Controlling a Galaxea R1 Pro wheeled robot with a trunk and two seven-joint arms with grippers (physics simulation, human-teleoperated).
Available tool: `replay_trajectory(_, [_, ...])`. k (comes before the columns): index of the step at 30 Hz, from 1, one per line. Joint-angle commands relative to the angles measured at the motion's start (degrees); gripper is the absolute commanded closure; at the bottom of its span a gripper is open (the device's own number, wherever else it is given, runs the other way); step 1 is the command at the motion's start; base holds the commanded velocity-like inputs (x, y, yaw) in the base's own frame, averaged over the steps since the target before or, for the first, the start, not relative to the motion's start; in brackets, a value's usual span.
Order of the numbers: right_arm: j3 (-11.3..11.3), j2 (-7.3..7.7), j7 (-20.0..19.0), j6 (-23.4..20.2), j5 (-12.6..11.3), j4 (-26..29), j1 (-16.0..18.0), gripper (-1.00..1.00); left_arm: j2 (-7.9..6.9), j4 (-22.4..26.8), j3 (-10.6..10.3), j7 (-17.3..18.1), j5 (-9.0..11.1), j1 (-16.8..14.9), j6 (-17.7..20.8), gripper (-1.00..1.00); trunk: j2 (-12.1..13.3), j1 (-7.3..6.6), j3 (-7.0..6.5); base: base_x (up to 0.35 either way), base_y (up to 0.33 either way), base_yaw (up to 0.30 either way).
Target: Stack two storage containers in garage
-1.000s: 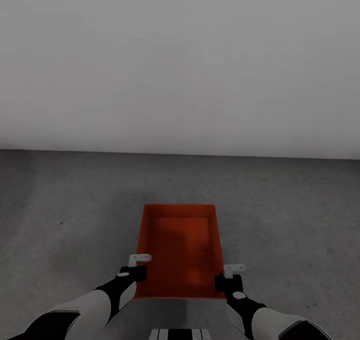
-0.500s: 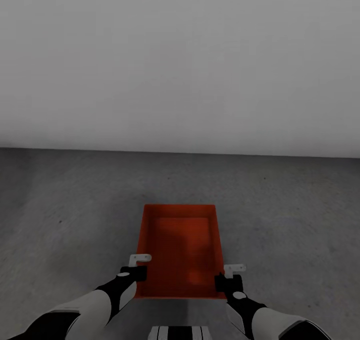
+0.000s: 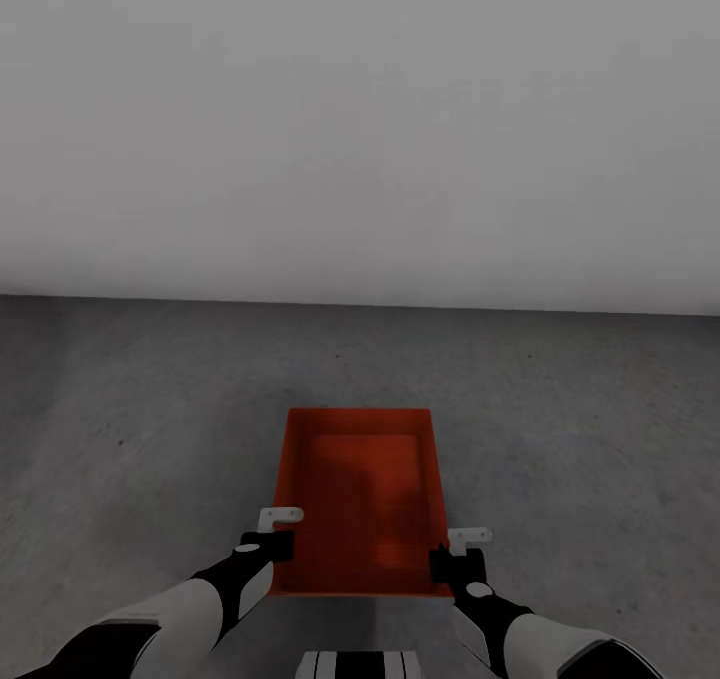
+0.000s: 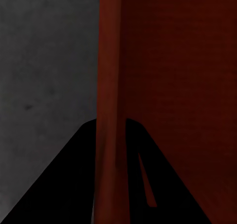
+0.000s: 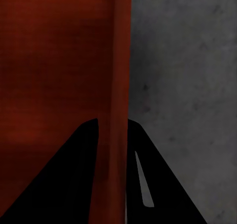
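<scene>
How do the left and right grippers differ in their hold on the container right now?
The left gripper straddles the storage container's left long wall; the right gripper straddles its right long wall. The left grips slightly farther along its wall than the right. Both are closed on a thin wall near the container's near end, over the grey floor.

The right claw point(image 5: 112, 184) grips the container point(image 5: 54, 66) wall above the floor point(image 5: 187, 61).

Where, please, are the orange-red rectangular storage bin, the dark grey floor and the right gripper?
Orange-red rectangular storage bin point(image 3: 360, 499): head view, inner bottom.
Dark grey floor point(image 3: 150, 409): head view, bare patch left of bin.
Right gripper point(image 3: 457, 555): head view, at the bin's right wall.
</scene>
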State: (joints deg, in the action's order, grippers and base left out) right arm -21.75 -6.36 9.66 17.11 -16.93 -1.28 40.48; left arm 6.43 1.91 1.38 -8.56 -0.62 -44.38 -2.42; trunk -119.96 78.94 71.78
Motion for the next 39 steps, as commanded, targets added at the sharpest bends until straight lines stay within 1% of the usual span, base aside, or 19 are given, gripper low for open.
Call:
replay_trajectory(1, [3.03,-0.05,-0.08,2.48,1.06,0.14,0.05,1.0,-2.47,-0.16,1.97,-0.67,0.01,0.0,-0.22,1.0,-0.01,-0.01,0.03,0.0,0.0,0.0])
replay_trajectory(8, [3.03,-0.05,-0.08,2.49,1.11,0.14,0.05,1.0,-2.47,-0.16,2.01,-0.67,0.0,0.0,-0.22,1.0,-0.01,-0.01,0.03,0.0,0.0,0.0])
replay_trajectory(9, [3.03,-0.05,-0.08,2.49,1.11,0.14,0.06,1.0,-2.47,-0.16,2.02,-0.67,0.03,0.0,-0.22,-1.0,-0.01,-0.01,0.03,0.0,0.0,0.0])
replay_trajectory(10, [3.03,-0.05,-0.08,2.49,1.11,0.14,0.06,-1.0,-2.47,-0.16,2.04,-0.67,0.18,0.0,-0.18,-1.0,-0.01,-0.01,0.03,0.0,0.0,0.0])
replay_trajectory(39, [3.03,-0.1,-0.08,2.47,1.02,0.14,0.04,-1.0,-2.47,-0.14,2.05,-0.4,0.09,0.0,-0.22,-1.0,-0.01,-0.01,0.03,0.0,0.0,0.0])
